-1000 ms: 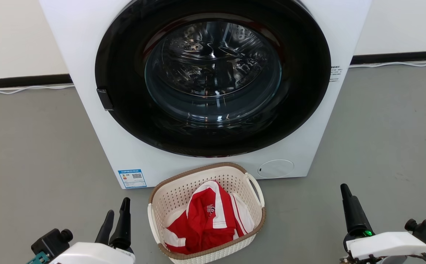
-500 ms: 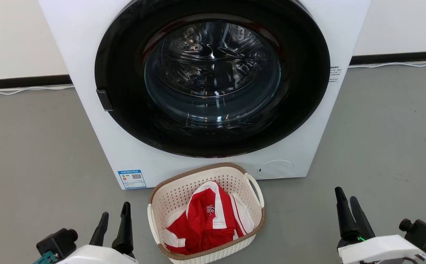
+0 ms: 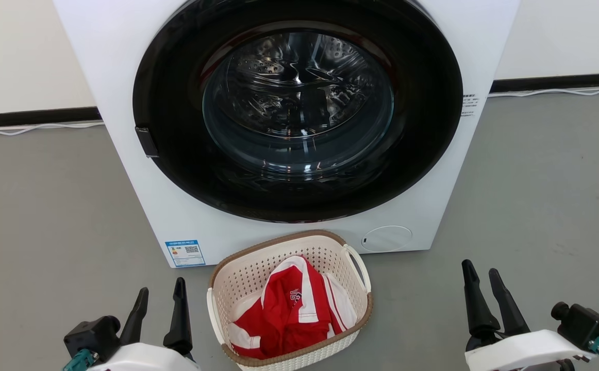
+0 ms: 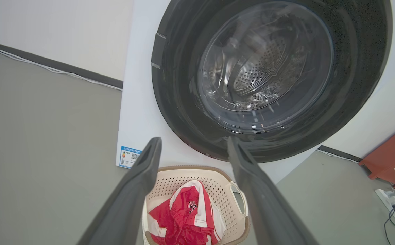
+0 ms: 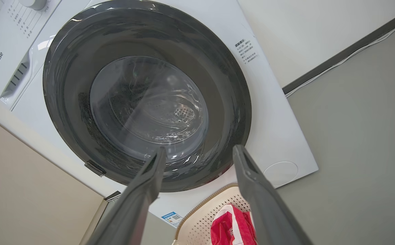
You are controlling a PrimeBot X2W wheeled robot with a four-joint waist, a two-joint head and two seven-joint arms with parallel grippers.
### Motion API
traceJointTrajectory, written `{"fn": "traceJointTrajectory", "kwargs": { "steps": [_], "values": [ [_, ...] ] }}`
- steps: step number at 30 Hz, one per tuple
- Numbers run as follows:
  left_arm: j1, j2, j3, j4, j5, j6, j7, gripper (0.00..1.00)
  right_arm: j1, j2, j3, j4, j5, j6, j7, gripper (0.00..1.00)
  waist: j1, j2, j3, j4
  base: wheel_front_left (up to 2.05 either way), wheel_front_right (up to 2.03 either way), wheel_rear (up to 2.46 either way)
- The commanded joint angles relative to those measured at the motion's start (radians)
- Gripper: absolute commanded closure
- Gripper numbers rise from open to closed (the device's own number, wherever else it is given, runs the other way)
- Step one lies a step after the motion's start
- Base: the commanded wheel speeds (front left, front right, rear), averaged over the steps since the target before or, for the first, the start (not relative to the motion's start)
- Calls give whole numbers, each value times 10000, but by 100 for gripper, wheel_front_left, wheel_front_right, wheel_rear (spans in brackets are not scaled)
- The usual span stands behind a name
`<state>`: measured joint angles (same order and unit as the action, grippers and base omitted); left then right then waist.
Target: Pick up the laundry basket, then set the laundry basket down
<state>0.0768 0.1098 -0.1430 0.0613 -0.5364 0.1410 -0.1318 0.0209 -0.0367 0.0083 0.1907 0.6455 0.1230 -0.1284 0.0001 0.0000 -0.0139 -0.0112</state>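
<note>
On the floor just before the washer (image 3: pixel 423 216) sits the laundry basket (image 3: pixel 243 281), red-white garment (image 3: pixel 294 309) inside; pickup not begun. Left end effector (image 3: pixel 161 286) & right end effector (image 3: pixel 480 268) flank it, both spread, empty. Next: reach in to the loop handles (image 3: pixel 359 265). Perforated cream plastic, probably rigid, w/ woven-look brown rim.

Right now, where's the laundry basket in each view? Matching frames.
Head view: laundry basket bottom centre, before the washer.
Left wrist view: laundry basket bottom centre.
Right wrist view: laundry basket at bottom edge, right of centre, cut off.
Shared landmark: blue sticker on the washer's lower front, left of the laundry basket.
</note>
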Motion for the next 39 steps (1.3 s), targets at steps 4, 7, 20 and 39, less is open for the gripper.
{"fn": "traceJointTrajectory", "kwargs": {
  "steps": [4,7,20,39],
  "values": [
    [-91,190,43,-461,705,224,-221,0,-159,-108,299,-408,-655,54,-256,0,0,0,-21,-5,0,0,0],
    [-50,235,-49,-532,1062,331,-309,0,-136,-110,363,-439,-996,56,-344,0,0,0,-44,-8,0,0,0],
    [189,373,-423,-832,2585,762,-691,0,-18,-120,632,-598,-2472,64,-726,0,0,0,-145,-47,0,0,0],
    [463,431,-826,-1272,4798,1213,-1249,0,125,-134,946,-810,-4631,76,-1284,0,0,0,-166,-75,0,0,0]
  ]
}}
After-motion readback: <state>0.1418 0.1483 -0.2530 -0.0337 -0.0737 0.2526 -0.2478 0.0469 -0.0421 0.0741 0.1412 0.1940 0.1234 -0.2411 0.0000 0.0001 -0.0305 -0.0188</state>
